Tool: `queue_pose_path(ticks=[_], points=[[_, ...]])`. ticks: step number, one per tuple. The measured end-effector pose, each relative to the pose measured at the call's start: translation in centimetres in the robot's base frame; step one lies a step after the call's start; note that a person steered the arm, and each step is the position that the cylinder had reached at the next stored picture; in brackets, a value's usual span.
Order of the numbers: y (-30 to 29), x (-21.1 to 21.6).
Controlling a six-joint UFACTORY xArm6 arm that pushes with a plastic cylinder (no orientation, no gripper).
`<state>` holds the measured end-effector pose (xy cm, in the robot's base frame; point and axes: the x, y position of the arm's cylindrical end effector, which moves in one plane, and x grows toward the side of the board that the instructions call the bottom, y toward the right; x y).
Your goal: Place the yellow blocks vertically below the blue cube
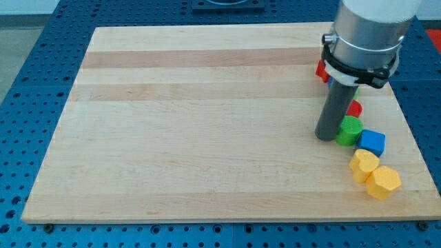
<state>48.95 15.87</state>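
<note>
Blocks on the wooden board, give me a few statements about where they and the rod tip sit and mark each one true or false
1. The two yellow blocks lie just toward the view's bottom from the blue cube. True.
2. My tip rests against the yellow blocks. False: it stands just to the view's left of the green block, apart from the yellow ones.
3. All the blocks are gathered near the board's right edge in the view. True.
4. The blue cube sits at the view's top left corner of the board. False: it is at the view's lower right, beside the green block.
5. A red block shows just above the green block in the view. True.
</note>
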Motion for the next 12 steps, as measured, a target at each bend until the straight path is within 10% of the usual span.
queue_pose_path(ticks=[12], points=[[0.2,6.0]])
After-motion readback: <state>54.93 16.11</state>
